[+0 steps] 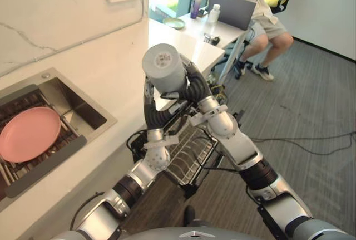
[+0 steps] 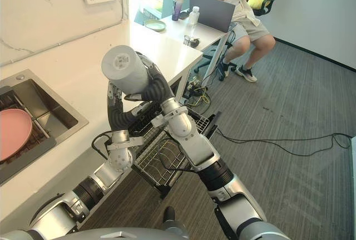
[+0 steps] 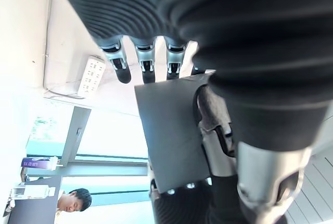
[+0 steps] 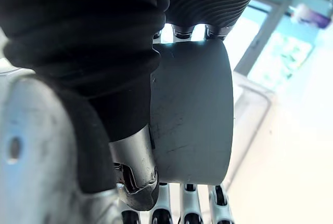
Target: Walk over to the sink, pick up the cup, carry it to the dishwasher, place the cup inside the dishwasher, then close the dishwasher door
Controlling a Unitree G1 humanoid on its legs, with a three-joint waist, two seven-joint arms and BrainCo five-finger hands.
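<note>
Nearest you, right of the sink [image 1: 78, 103], is the dishwasher rack [image 1: 192, 153]. Above it the left hand [image 1: 151, 113] and right hand [image 1: 196, 88] both clasp the grey cup [image 1: 163, 67]. The wrist views show fingers wrapped round its wall. The eye views add a pink plate [image 1: 28, 134] in the sink and a seated person [image 1: 258, 6] far beyond it.

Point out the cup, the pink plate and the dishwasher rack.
cup [image 1: 163, 62]: left eye view, on its upturned base.
pink plate [image 1: 28, 134]: left eye view, middle of its face.
dishwasher rack [image 1: 190, 153]: left eye view, its wire grid.
</note>
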